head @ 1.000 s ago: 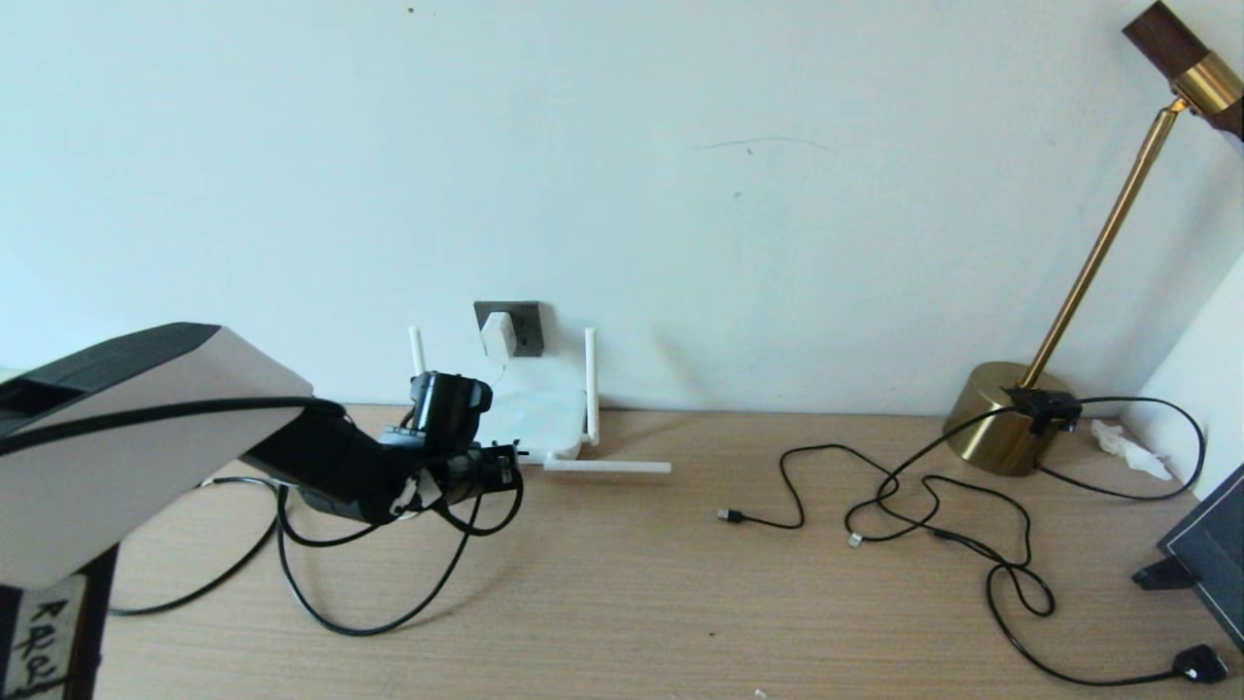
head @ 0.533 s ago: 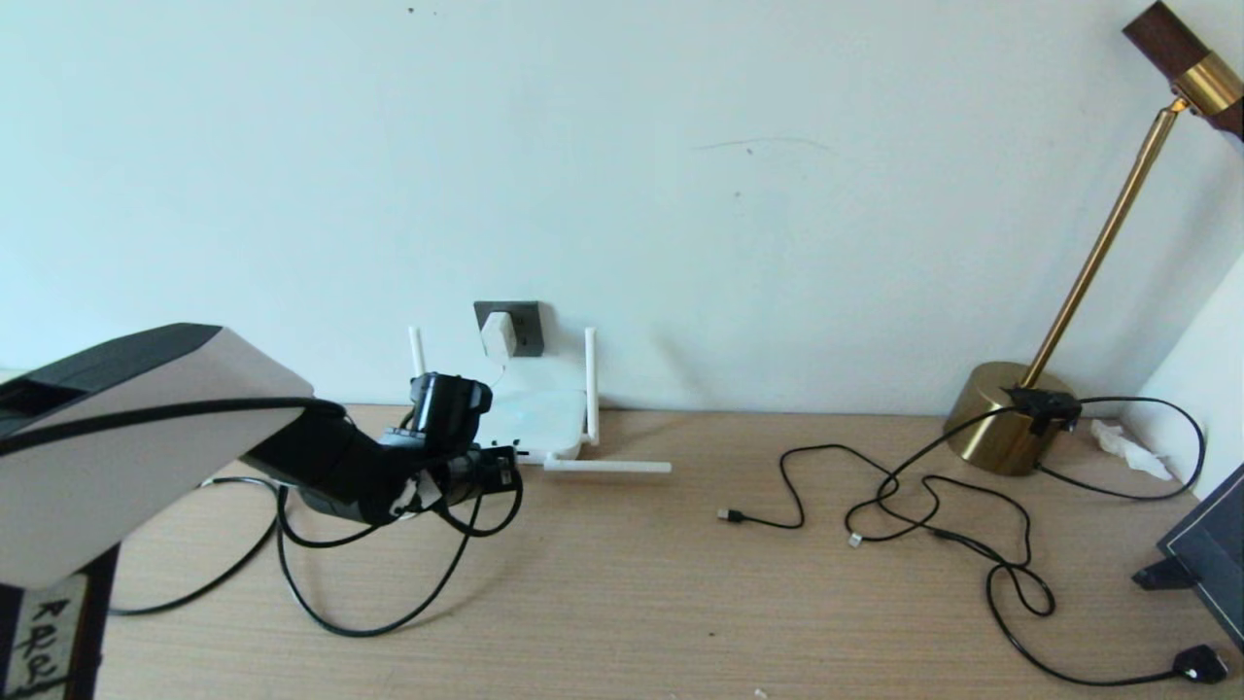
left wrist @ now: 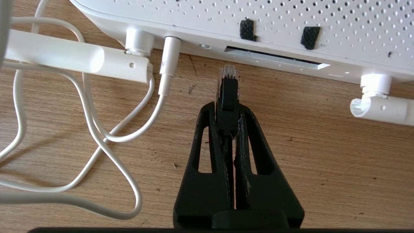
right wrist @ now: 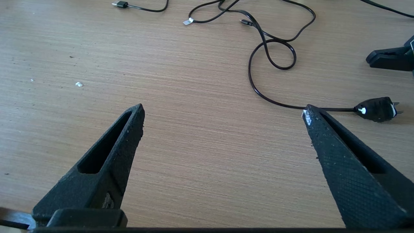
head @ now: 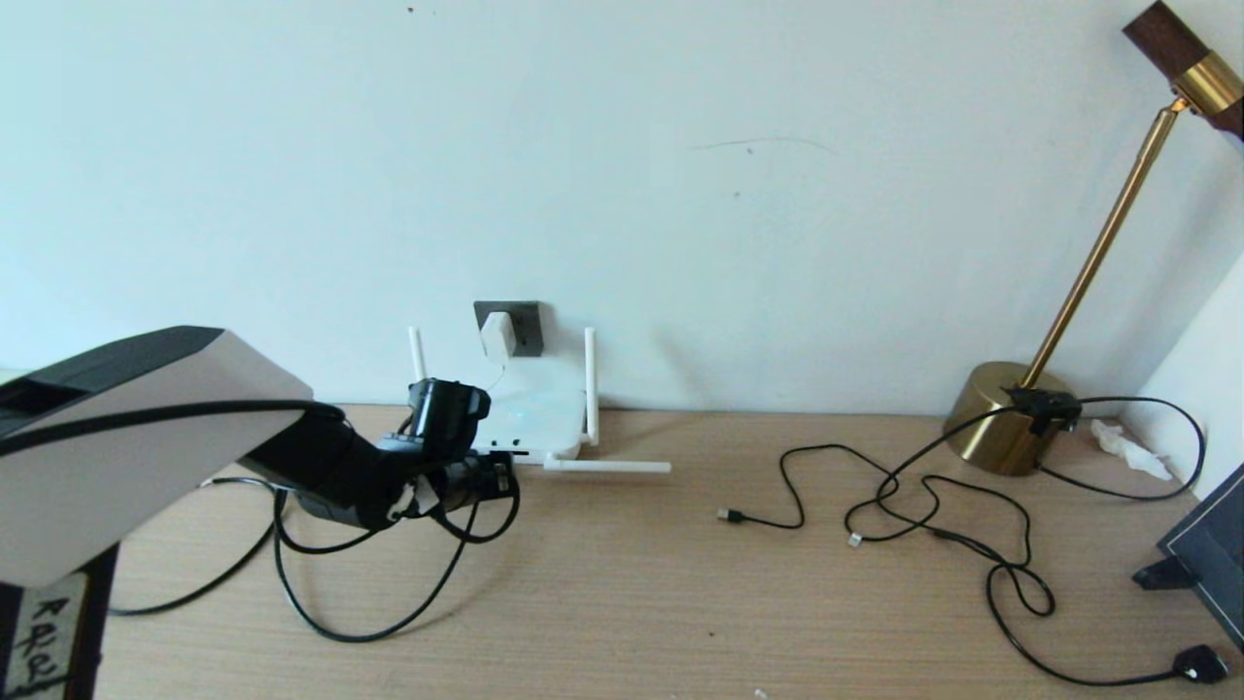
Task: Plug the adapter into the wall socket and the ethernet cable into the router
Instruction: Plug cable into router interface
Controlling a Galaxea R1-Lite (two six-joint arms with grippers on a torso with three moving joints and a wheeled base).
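Black ethernet cable (left wrist: 228,94) is sitting clenched in my left pincer (left wrist: 228,124), its clear tip nearing the router (left wrist: 258,29) at twelve o'clock; I am judging it needs squaring with the dark port slot (left wrist: 275,57) before pushing straight.

Home desk: wooden top (head: 680,583), brass lamp (head: 1011,428), router (head: 535,413).

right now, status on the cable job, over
Left pincer shut on ethernet cable, tip just short of router. Right pincer open, idle. Adapter in wall socket. Path clear.
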